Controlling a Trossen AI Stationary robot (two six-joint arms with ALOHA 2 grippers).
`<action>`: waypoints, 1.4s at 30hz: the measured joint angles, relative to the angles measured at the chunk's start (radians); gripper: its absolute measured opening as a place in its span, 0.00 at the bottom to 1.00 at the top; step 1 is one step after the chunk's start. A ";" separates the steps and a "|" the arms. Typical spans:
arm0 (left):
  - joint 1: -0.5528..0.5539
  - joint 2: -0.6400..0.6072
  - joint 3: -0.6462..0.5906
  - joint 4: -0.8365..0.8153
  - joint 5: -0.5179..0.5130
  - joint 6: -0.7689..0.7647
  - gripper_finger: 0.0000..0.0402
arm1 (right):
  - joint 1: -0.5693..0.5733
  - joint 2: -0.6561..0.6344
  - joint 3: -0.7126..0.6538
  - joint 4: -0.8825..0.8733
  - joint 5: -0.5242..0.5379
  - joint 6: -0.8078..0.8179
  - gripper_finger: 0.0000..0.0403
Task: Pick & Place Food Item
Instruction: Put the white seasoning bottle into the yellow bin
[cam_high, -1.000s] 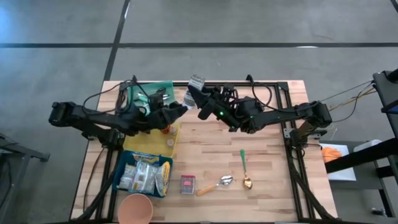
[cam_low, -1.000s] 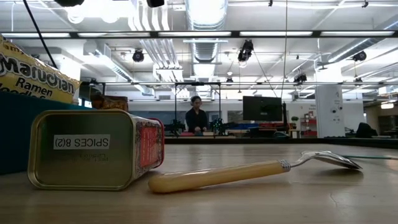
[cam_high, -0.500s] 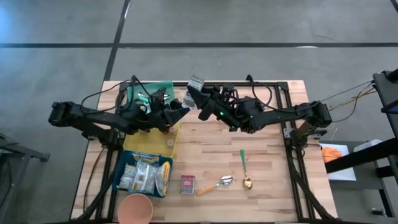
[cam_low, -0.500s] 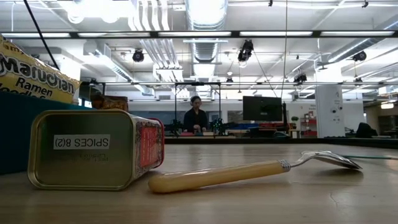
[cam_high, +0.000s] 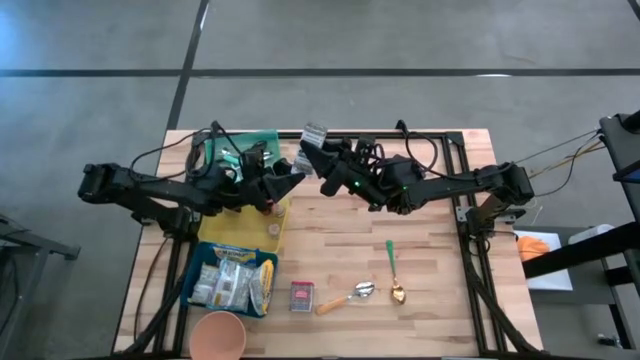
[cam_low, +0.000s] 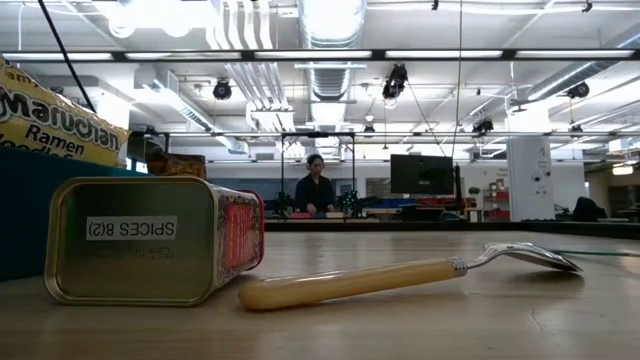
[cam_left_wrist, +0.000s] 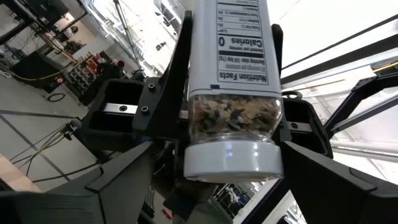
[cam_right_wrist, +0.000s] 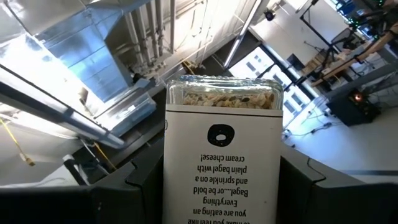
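Note:
A seasoning jar (cam_high: 315, 132) with a white label and white lid (cam_left_wrist: 230, 163) hangs high above the table's far middle, held on its side, lid toward the table's front. My right gripper (cam_right_wrist: 221, 168) comes from the table's right and is shut on it. My left gripper (cam_high: 289, 176) comes from the left and is open. Its two fingers (cam_left_wrist: 124, 180) stand on either side of the lid end in the left wrist view. My right gripper pinches the jar's two labelled sides (cam_right_wrist: 175, 186) between its fingers, which lie across the jar and slant slightly upward from the table's right. The jar lies roughly on its side, clear bottom end (cam_right_wrist: 221, 96) toward the table's far side, lifted clear of the table. My left gripper: whether a finger touches the lid, I cannot tell.
A blue bin of ramen packets (cam_high: 232, 280), a pink cup (cam_high: 218, 335) and a green container (cam_high: 235, 150) fill the left side. A spice tin (cam_low: 150, 250) and a cream-handled spoon (cam_low: 400, 280) lie near the front, a green-handled spoon (cam_high: 392, 268) beside them. A person stands far behind the table.
My left gripper has rolled a little at the jar's lid end, staying open. The jar and my right gripper have kept still.

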 joint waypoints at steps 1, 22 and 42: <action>0.000 0.000 0.000 0.000 0.000 0.000 0.87 | 0.000 0.000 0.000 0.002 -0.002 0.000 0.48; 0.000 0.000 0.006 -0.005 0.008 0.009 0.58 | 0.000 0.000 0.000 0.007 -0.015 -0.003 0.48; 0.006 -0.002 0.000 -0.021 0.064 -0.011 0.51 | 0.000 0.013 0.000 0.009 -0.049 0.018 0.48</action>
